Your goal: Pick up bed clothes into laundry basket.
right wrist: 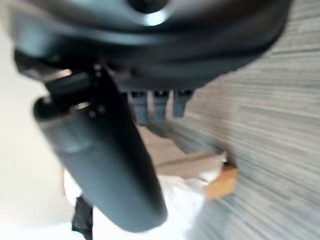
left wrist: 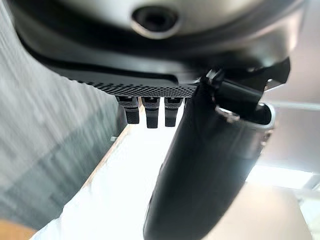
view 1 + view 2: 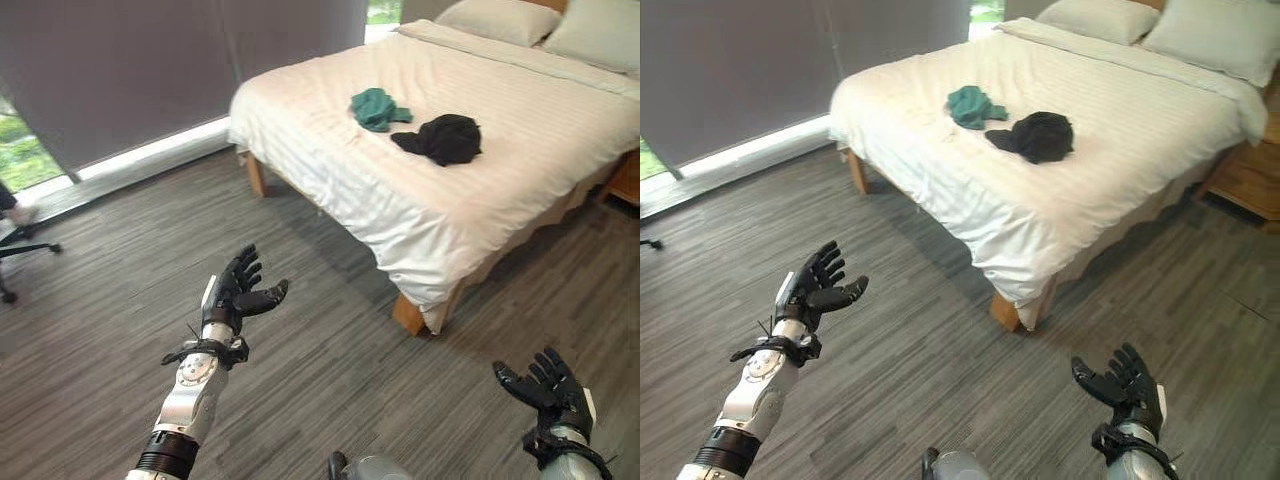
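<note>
Left hand and right hand both hovering over bare wood floor, fingers spread wide, holding nothing, teal garment and black garment lying side by side on bed well ahead of both hands, bed corner sitting between them.

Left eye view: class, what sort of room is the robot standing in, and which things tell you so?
Most likely a bedroom. A made bed with white bedding and pillows fills one side, and a green garment and a black garment lie on it.
</note>
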Motion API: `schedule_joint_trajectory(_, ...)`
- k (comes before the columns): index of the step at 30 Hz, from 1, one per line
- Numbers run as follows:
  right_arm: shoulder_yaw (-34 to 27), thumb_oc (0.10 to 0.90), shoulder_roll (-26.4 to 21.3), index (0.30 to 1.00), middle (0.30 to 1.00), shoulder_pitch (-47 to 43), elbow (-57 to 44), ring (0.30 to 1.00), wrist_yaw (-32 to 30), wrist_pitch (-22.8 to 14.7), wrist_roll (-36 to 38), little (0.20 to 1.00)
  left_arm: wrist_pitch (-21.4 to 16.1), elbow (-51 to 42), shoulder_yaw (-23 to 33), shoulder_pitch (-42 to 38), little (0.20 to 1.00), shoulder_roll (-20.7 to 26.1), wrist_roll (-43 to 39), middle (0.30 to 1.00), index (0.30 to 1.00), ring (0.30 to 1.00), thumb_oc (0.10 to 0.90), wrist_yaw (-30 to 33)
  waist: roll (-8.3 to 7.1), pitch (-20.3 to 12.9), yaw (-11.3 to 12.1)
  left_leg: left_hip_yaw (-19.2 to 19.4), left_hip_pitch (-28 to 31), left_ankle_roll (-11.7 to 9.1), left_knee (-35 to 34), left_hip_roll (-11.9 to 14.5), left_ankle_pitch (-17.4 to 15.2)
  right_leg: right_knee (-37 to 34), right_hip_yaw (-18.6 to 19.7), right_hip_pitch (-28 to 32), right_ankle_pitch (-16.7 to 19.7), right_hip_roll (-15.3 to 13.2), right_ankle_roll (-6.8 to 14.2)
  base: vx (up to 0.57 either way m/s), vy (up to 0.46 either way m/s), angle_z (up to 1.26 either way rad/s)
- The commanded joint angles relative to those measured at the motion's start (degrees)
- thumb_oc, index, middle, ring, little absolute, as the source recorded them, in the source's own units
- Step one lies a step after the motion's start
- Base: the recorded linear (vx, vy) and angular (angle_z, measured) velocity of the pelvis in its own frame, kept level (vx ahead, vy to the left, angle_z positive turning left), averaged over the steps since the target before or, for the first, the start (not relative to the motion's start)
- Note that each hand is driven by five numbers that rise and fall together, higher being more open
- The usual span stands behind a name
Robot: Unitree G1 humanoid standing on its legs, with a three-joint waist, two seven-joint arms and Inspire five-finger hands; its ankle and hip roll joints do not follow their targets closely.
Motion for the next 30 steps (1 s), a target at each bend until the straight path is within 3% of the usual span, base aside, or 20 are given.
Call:
schedule_joint_trajectory(1,-1.70,0.800,-5.77,0.900,0.900,-2.38,-7.88,0.900,0.47,-6.23,-3.18,0.900,-7.60,-5.41,6.95,-0.42,0.900,3.46,-2.27,0.900,0.900,0.900,0.800,-0.07,0.24,-1.32,2.09,0.34,-1.72,3.90,-21.02,5.69,12.97,-8.23,2.26,5.60,3.12,-3.02,5.63,0.67,0.399,-0.61)
schedule_joint_trajectory(3,-2.84,0.800,-6.49,0.900,0.900,-2.95,-9.07,0.900,-0.10,-6.91,-4.82,0.900,-8.48,-5.37,7.61,0.79,0.900,4.26,-2.29,0.900,0.900,0.900,0.800,0.11,0.90,-2.03,3.10,0.92,0.77,3.43,-42.98,9.51,14.71,-8.54,4.29,8.59,0.73,-5.04,8.01,0.78,0.493,-0.45)
schedule_joint_trajectory(6,-2.41,0.800,-7.11,0.900,0.900,-5.01,-11.05,0.900,0.02,-7.29,-6.23,0.900,-8.72,-4.94,9.51,3.06,0.900,4.27,-2.28,0.900,0.900,0.900,0.800,0.65,1.99,-3.68,5.98,-5.60,1.24,0.23,-58.75,9.98,19.76,-8.44,8.24,12.49,-1.51,-8.45,10.28,0.59,0.464,-0.44)
schedule_joint_trajectory(7,-2.33,0.800,-7.11,0.900,0.900,-5.06,-11.06,0.900,-0.01,-7.26,-6.26,0.900,-8.70,-5.03,9.60,3.15,0.900,4.25,-2.25,0.900,0.900,0.900,0.800,0.68,2.04,-3.73,6.03,-5.54,1.01,0.24,-58.67,10.03,20.09,-8.41,8.42,12.22,-1.30,-8.43,10.37,0.49,0.423,-0.74)
schedule_joint_trajectory(9,-1.37,0.800,-6.62,0.900,0.900,-5.80,-13.03,0.900,1.41,-6.23,-6.78,0.900,-8.65,-5.69,10.23,3.37,0.900,5.69,-1.75,0.900,0.900,0.900,0.800,0.78,2.47,-5.12,5.90,-2.45,2.06,-0.99,-56.38,11.47,20.22,-6.60,10.22,13.11,-1.39,-12.66,12.63,0.67,0.738,-0.82)
schedule_joint_trajectory(10,-0.56,0.800,-4.93,0.900,0.900,-5.42,-13.61,0.900,2.76,-5.60,-7.30,0.900,-8.26,-6.40,9.90,4.20,0.900,6.79,0.45,0.900,0.900,0.900,0.800,-0.33,1.67,-5.07,6.29,-2.17,0.31,0.96,-49.88,8.89,16.75,-0.70,10.36,11.61,6.09,-17.51,14.07,0.76,0.910,-0.77)
schedule_joint_trajectory(11,0.17,0.800,-4.42,0.900,0.900,-5.41,-12.91,0.900,3.04,-5.10,-7.34,0.900,-7.81,-6.23,9.14,3.55,0.900,7.50,0.97,0.900,0.900,0.900,0.800,-0.66,1.41,-4.76,6.13,-1.49,1.49,3.21,-48.37,6.84,13.45,5.61,11.13,8.81,11.04,-19.41,12.45,0.46,0.586,-0.71)
schedule_joint_trajectory(12,0.15,0.800,-4.39,0.900,0.900,-5.49,-12.89,0.900,3.04,-5.11,-7.34,0.900,-7.82,-6.19,9.14,3.45,0.900,7.54,0.96,0.900,0.900,0.900,0.800,-0.67,1.43,-4.96,6.48,-1.15,1.16,3.36,-48.27,6.95,13.53,5.72,11.64,8.18,11.24,-19.39,12.57,0.48,0.684,-0.70)
schedule_joint_trajectory(13,2.71,0.800,-2.20,0.900,0.900,-5.94,-12.67,0.900,3.23,-4.88,-4.62,0.900,-7.59,-7.36,8.44,3.80,0.900,8.51,2.18,0.900,0.900,0.900,0.800,-0.90,2.92,-3.37,5.49,1.00,6.27,6.84,-48.70,3.73,10.32,17.19,12.35,1.66,18.06,-19.44,9.49,0.30,0.494,-0.36)
schedule_joint_trajectory(14,2.73,0.800,-2.20,0.900,0.900,-6.00,-12.68,0.900,3.23,-4.87,-4.61,0.900,-7.56,-7.41,8.51,3.81,0.900,8.51,2.19,0.900,0.900,0.900,0.800,-0.90,2.95,-3.43,5.72,1.28,6.21,6.91,-48.85,3.83,10.54,17.30,12.74,1.24,18.25,-19.33,9.54,0.45,0.737,-0.34)
schedule_joint_trajectory(16,4.51,0.800,-1.21,0.900,0.900,-5.95,-12.72,0.900,4.86,-4.25,-5.32,0.900,-6.85,-8.45,9.40,3.99,0.900,9.58,2.26,0.900,0.900,0.900,0.800,-1.29,4.55,-1.45,3.89,1.99,11.09,9.05,-51.01,1.96,8.73,27.34,13.71,-5.95,17.68,-15.15,9.45,0.43,0.585,-0.21)
schedule_joint_trajectory(18,4.09,0.800,-1.36,0.900,0.900,-4.70,-12.88,0.900,5.69,-3.98,-6.98,0.900,-6.81,-7.91,9.53,3.05,0.900,9.54,2.96,0.900,0.900,0.900,0.800,-0.91,5.23,-1.39,1.05,2.18,16.24,10.06,-54.14,0.37,7.24,31.68,11.47,-13.33,10.49,-7.93,10.11,0.54,0.507,-0.07)
schedule_joint_trajectory(19,4.08,0.800,-1.38,0.900,0.900,-4.71,-12.90,0.900,5.70,-3.98,-6.98,0.900,-6.82,-7.88,9.53,3.01,0.900,9.51,2.97,0.900,0.900,0.900,0.800,-0.91,5.27,-1.47,1.06,2.20,16.18,10.02,-54.32,0.42,7.40,31.78,11.45,-13.53,10.51,-7.87,10.03,0.61,0.452,0.07)
schedule_joint_trajectory(20,3.20,0.800,-1.33,0.900,0.900,-4.20,-12.60,0.900,5.34,-4.32,-6.78,0.900,-6.72,-7.66,8.90,1.54,0.900,9.02,3.68,0.900,0.900,0.900,0.800,-0.29,5.24,-1.45,-0.72,2.52,19.99,10.17,-55.37,-1.34,6.42,29.96,7.33,-17.15,7.20,-4.99,10.22,0.53,0.341,0.23)
schedule_joint_trajectory(22,2.12,0.800,-2.21,0.900,0.900,-3.84,-11.96,0.900,4.99,-4.51,-7.60,0.900,-6.56,-7.22,8.13,-0.86,0.900,8.47,4.57,0.900,0.900,0.900,0.800,0.48,4.69,-2.03,-2.98,1.47,25.37,9.95,-56.37,-4.08,4.27,19.28,2.63,-19.66,7.14,-1.69,11.40,0.67,0.333,0.28)
schedule_joint_trajectory(24,1.60,0.800,-2.58,0.900,0.900,-3.61,-12.04,0.900,4.52,-4.65,-7.80,0.900,-6.59,-6.96,7.28,-2.23,0.900,8.20,4.41,0.900,0.900,0.900,0.800,0.55,4.73,-2.01,-4.11,0.42,27.51,9.73,-56.66,-4.58,3.33,14.25,0.68,-19.24,8.04,-0.99,11.81,0.63,0.166,0.16)
schedule_joint_trajectory(25,1.54,0.800,-3.32,0.900,0.900,-3.83,-12.14,0.900,4.10,-5.00,-8.03,0.900,-6.74,-5.94,6.14,-5.11,0.900,7.32,4.43,0.900,0.900,0.900,0.800,1.18,4.24,-3.47,-5.13,-0.65,33.19,8.45,-58.23,-6.43,1.89,-0.21,-8.15,-18.97,9.39,-0.31,12.44,0.94,0.181,0.63)
schedule_joint_trajectory(27,1.68,0.800,-4.19,0.900,0.900,-4.86,-12.43,0.900,3.61,-5.31,-8.28,0.900,-6.59,-6.11,6.55,-6.34,0.900,7.95,6.42,0.900,0.900,0.900,0.800,1.58,4.32,-4.76,-3.77,-0.11,36.17,6.12,-56.82,-6.42,2.61,-6.03,-20.50,-17.36,9.47,-1.76,11.97,0.83,0.103,0.43)
schedule_joint_trajectory(28,1.53,0.800,-5.04,0.900,0.900,-5.03,-12.17,0.900,3.49,-5.06,-8.60,0.900,-6.57,-7.01,6.71,-5.85,0.900,7.74,6.58,0.900,0.900,0.900,0.800,1.17,4.58,-4.41,-4.56,-0.23,36.38,4.55,-53.69,-5.15,4.49,-5.90,-23.26,-15.86,9.87,-1.90,10.18,0.67,0.045,-0.39)
schedule_joint_trajectory(30,0.45,0.800,-5.68,0.900,0.900,-3.37,-13.27,0.900,4.30,-4.80,-8.20,0.900,-6.81,-6.76,6.28,-4.50,0.900,6.29,4.76,0.900,0.900,0.900,0.800,0.07,4.70,-5.73,-6.80,0.23,33.55,-2.42,-35.86,-4.03,16.07,-4.54,-17.83,-12.12,7.68,1.32,5.89,0.71,-0.019,-0.33)
